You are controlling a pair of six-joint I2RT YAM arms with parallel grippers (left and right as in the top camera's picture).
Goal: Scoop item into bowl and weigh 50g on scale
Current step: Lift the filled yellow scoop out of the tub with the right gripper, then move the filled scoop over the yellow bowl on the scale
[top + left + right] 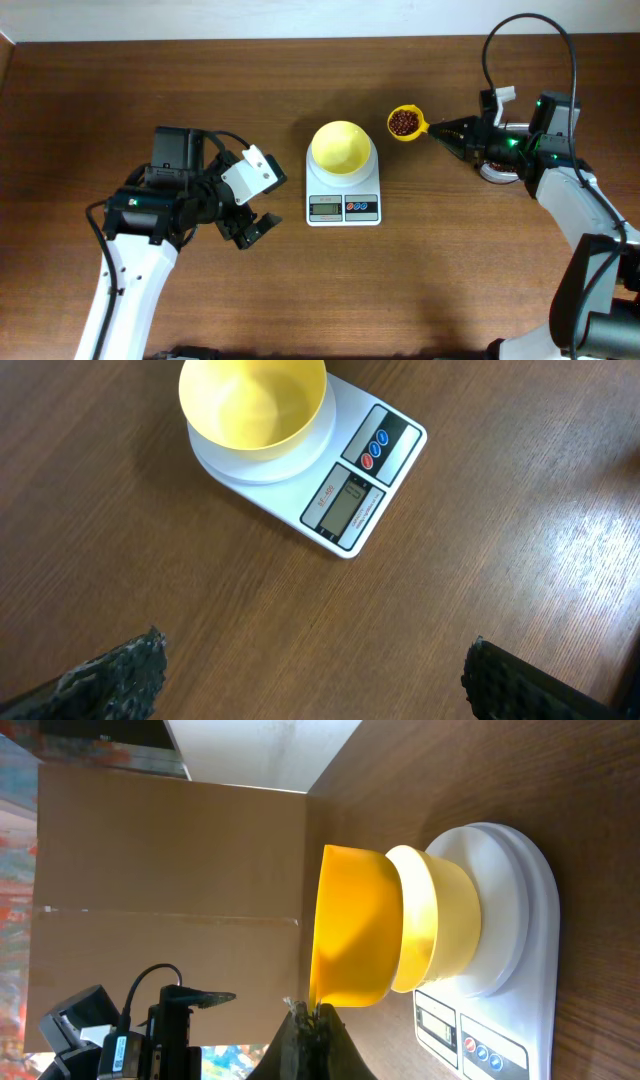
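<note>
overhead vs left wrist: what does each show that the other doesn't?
Only overhead: the scoop full of beans, gripped by the right end effector, just right of the bowl.
Only left wrist: nothing new, only a closer look at the display; its digits are too small to read.
Both: the empty bowl sitting on the scale, and the left end effector open, holding nothing.

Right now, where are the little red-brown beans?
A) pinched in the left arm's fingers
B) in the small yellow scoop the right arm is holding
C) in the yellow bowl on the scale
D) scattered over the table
B: the beans sit in the scoop held by the right gripper, off to one side of the scale, while the bowl on it is empty.
</note>
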